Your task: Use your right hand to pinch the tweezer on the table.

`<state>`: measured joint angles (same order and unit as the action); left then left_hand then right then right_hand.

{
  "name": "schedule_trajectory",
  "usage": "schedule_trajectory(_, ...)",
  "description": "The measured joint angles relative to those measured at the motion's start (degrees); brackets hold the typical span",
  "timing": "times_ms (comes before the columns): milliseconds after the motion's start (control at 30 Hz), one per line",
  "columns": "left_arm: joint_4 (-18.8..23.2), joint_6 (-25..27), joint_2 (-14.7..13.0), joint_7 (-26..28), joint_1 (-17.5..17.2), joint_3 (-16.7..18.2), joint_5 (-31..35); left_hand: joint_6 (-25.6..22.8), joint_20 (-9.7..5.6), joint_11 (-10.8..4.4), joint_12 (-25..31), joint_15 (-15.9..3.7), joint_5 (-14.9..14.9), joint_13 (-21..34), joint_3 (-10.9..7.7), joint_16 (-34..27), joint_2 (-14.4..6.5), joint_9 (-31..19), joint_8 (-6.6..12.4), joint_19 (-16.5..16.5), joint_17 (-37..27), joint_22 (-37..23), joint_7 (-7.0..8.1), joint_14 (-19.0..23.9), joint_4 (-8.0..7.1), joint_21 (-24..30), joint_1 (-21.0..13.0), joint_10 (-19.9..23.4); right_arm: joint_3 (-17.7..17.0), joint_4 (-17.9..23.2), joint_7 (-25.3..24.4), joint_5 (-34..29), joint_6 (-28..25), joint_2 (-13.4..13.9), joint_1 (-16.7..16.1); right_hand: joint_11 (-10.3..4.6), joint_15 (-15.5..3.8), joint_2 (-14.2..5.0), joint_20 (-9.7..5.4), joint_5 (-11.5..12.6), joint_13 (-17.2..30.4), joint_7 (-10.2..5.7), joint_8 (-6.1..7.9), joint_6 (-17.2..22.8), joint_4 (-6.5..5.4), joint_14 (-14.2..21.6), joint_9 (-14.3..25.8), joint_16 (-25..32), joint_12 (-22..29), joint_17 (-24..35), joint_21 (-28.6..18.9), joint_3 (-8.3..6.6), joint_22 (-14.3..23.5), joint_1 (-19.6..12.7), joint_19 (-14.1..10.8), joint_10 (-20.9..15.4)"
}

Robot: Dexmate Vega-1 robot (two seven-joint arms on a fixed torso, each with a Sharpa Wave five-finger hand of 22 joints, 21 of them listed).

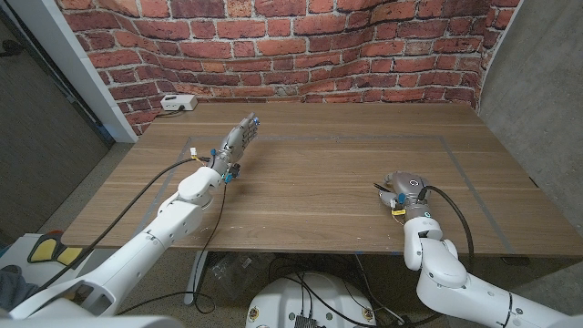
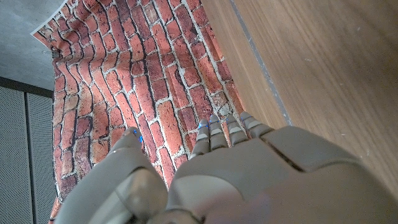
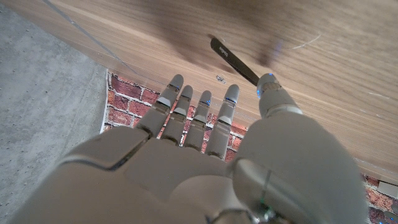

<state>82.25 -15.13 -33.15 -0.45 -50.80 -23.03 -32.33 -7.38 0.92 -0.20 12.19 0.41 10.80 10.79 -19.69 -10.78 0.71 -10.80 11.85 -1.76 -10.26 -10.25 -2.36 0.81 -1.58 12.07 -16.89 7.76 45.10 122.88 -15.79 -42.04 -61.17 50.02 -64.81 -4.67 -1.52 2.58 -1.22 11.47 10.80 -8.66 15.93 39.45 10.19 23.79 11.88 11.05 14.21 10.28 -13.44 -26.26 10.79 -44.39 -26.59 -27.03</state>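
The tweezer [image 1: 377, 189] is a thin dark metal strip lying on the wooden table [image 1: 319, 173] at the right. It pokes out just left of my right hand [image 1: 404, 188], which hovers low over it. In the right wrist view the tweezer [image 3: 232, 58] lies on the wood just beyond the thumb tip [image 3: 268, 82], whose end meets its near end. The other fingers [image 3: 200, 111] reach out straight and apart from the tweezer, with nothing held between them. My left hand [image 1: 239, 140] is raised over the table's left middle, its fingers [image 2: 225, 129] straight and together, holding nothing.
A white box [image 1: 178, 103] with a cable sits at the table's back left corner. A brick-pattern backdrop [image 1: 301, 46] stands behind the table. Thin tape lines [image 1: 455, 155] mark a rectangle on the wood. The table's right edge [image 1: 524, 173] is near my right hand.
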Motion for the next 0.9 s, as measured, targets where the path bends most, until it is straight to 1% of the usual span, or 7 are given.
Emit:
schedule_trajectory(233, -0.1, 0.0, 0.0, -0.1, 0.1, 0.0, 0.0, 0.0, 0.0, 0.21, 0.0, 0.0, -0.2, 0.0, 0.0, 0.0, 0.0, 0.0, 0.0, 0.0, 0.0, 0.0, 0.0, 0.0, 0.0, 0.0, 0.0, 0.2, 0.1, -0.8, -1.6, 0.8, 0.1, -0.4, 0.2, -0.79, -0.7, -0.12, -0.22, 0.0, 0.3, -0.33, 0.61, 1.5, -0.32, 1.3, 0.0, 0.0, 0.4, 0.1, -0.3, -0.32, 0.0, -0.5, -1.0, -1.2)
schedule_trajectory(333, -0.1, 0.0, 0.0, -0.1, 0.1, 0.0, 0.0, 0.0, 0.0, -0.11, 0.0, 0.0, -0.2, 0.0, 0.0, 0.0, 0.7, 0.0, 0.0, 0.0, 0.0, 0.0, 0.0, 0.0, 0.0, 0.0, -0.7, 0.5, 0.2, -1.1, -2.1, 1.1, 0.2, -0.6, 0.2, -1.27, -0.92, -0.12, -0.5, 0.0, 0.3, -0.33, 0.84, 2.7, -0.48, 2.0, 0.0, 0.0, 0.6, 0.3, -0.5, -0.48, 0.0, -0.5, -1.7, -1.9)
schedule_trajectory(533, -0.2, 0.0, 0.0, -0.1, 0.2, 0.0, 0.0, 0.0, 0.03, -0.11, 0.0, 0.0, -0.2, 0.0, 0.0, 0.0, 0.7, 0.0, 0.0, 0.0, 0.0, 0.0, 0.0, 0.0, 0.0, 0.0, -0.7, 0.5, 0.2, -1.8, -3.0, 2.2, 0.5, -0.9, 0.3, -1.38, -1.14, -0.19, -0.62, 0.0, 0.1, -0.9, 2.07, 5.6, -0.68, 3.1, 0.0, 0.0, 0.7, 0.3, -1.0, -0.31, 0.0, -1.0, -2.7, -3.1)
schedule_trajectory(633, -0.3, 0.0, 0.1, -0.1, 0.2, 0.0, -0.1, 0.0, 0.32, -0.11, 0.0, 0.0, -0.2, 0.0, 0.0, 0.0, 0.7, 0.0, 0.0, -0.3, 0.0, 0.0, 0.0, 0.0, 0.0, 0.0, -0.7, 0.5, -0.3, -2.0, -3.2, 2.7, 0.5, -0.9, 0.2, -1.51, -1.13, -0.4, -0.83, 0.0, 0.1, -1.05, 2.11, 6.6, -0.97, 3.6, 0.0, 0.1, 1.1, 0.3, -1.0, -0.46, 0.0, -1.2, -2.9, -3.8)
schedule_trajectory(667, -0.3, 0.0, 0.1, -0.1, 0.2, 0.0, -0.1, 0.0, 0.32, -0.11, 0.0, 0.0, -0.2, 0.0, 0.0, 0.0, 0.6, 0.0, 0.0, -0.3, 0.0, 0.0, 0.0, 0.0, 0.0, 0.0, -0.7, 0.5, -0.4, -2.1, -3.3, 2.8, 0.5, -0.9, 0.2, -1.62, -1.25, -0.43, -0.96, 0.0, 0.1, -1.01, 2.45, 6.7, -0.97, 3.7, 0.0, 0.4, 1.1, 0.3, -1.0, -0.46, 0.0, -1.2, -3.0, -3.9)
schedule_trajectory(867, -0.4, 0.0, 0.2, -0.1, 0.3, -0.1, -0.1, 0.0, 0.32, -0.11, 0.0, 0.0, -0.2, 0.0, 0.0, 0.0, -0.3, 0.0, 0.0, -0.3, 0.0, 0.0, 0.0, 0.0, 0.0, -0.2, -0.4, 0.5, -0.8, -2.2, -4.0, 3.9, 0.7, -0.9, 0.1, -2.15, -1.14, -0.43, -1.04, 0.0, 0.1, -1.77, 2.57, 8.1, -0.99, 4.8, 0.0, 0.4, 1.3, 0.3, -1.4, -0.48, 0.0, -1.2, -3.9, -5.0)
schedule_trajectory(900, -0.5, 0.0, 0.2, -0.1, 0.3, -0.1, -0.1, 0.0, 0.32, -0.11, 0.0, 0.0, -0.2, 0.0, 0.0, 0.0, -0.3, 0.0, 0.0, -0.3, 0.0, 0.0, 0.0, 0.0, 0.0, -0.2, -0.5, 0.5, -0.8, -2.3, -4.3, 4.1, 0.8, -0.9, 0.1, -2.08, -1.25, -0.68, -1.22, 0.0, 0.1, -1.85, 2.89, 8.4, -1.14, 5.1, 0.0, 0.4, 1.5, 0.3, -1.4, -0.63, 0.0, -1.5, -4.1, -5.4)
